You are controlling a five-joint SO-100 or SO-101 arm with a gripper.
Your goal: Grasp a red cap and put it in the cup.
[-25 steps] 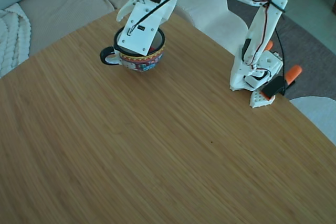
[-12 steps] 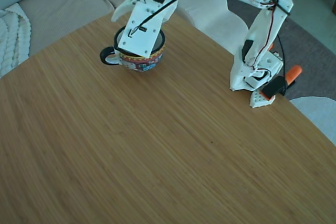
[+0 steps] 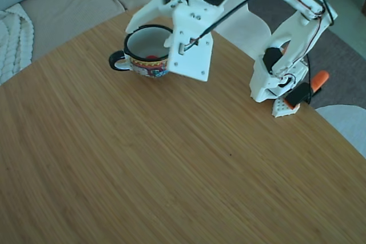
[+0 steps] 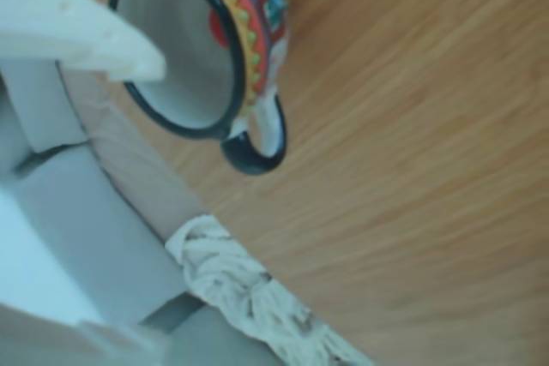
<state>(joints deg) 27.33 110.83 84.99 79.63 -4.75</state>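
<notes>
Bamboo-grained wood made up the surface (image 3: 171, 164), and the cup (image 3: 147, 51) stood near its far edge in the fixed view, black handle turned to the left of that view and the patterned band showing along its lower wall. Inside it, low against the white lining, lay a small patch of red: the red cap (image 3: 151, 57), resting at the bottom of the cup. The white arm (image 3: 297, 32) arched over from its base at the right of the fixed view, and its pincer (image 3: 191, 64) hung over the cup, above the surface and clear of the rim, with its broad white plate facing the camera. The fingertips showed past that plate, standing apart, but I could not tell how wide or narrow the pincer was; nothing showed between them.

In the other view the picture lay on its side and was blurred. One white finger (image 4: 81, 27) crossed in front of the cup's mouth (image 4: 184, 83), the black rim and handle were clear, and a streak of red showed on the inner wall. A knitted cream blanket (image 4: 249, 289) lay past the surface edge.
</notes>
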